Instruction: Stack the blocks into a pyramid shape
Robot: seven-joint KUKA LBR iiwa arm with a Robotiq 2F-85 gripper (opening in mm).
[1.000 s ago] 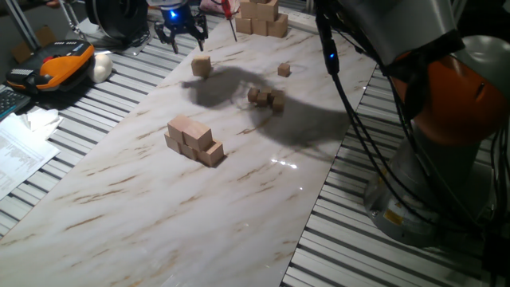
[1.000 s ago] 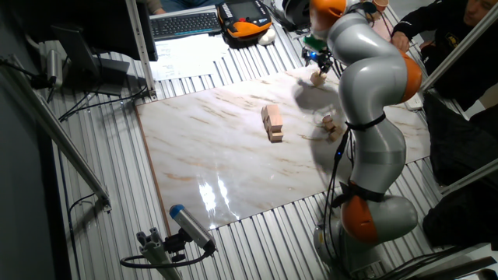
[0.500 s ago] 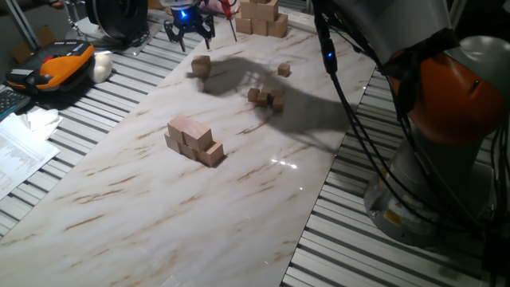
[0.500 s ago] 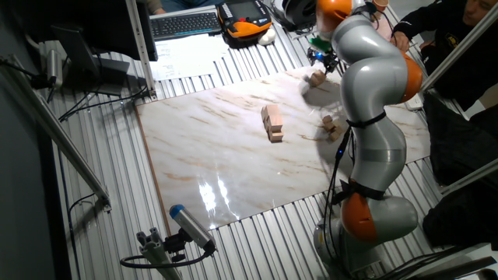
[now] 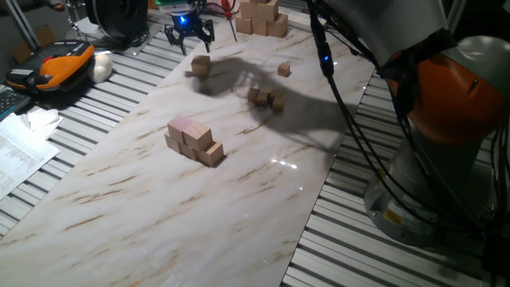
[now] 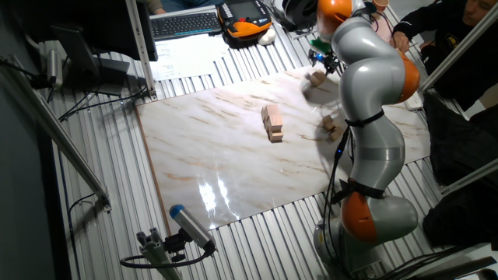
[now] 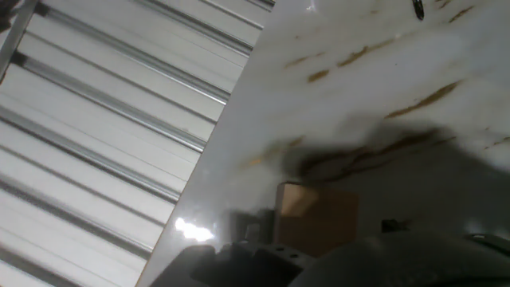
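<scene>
Marble-patterned tabletop (image 5: 119,199) holds a partial block stack (image 5: 194,140) mid-board, while the gripper (image 5: 188,26), fingers spread and empty, hovers above the loose block (image 5: 201,65) near the far edge; centre over it before descending.

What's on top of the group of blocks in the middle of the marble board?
The group of blocks has two blocks on its upper level, resting on the bottom row; nothing sits above those. How many blocks make up the bottom row is partly hidden. The gripper is far off, near a lone block.

A robotics lab: ribbed metal bench (image 5: 96,104), teach pendant (image 5: 52,68), keyboard (image 6: 185,23), tripod camera (image 6: 183,229).
</scene>
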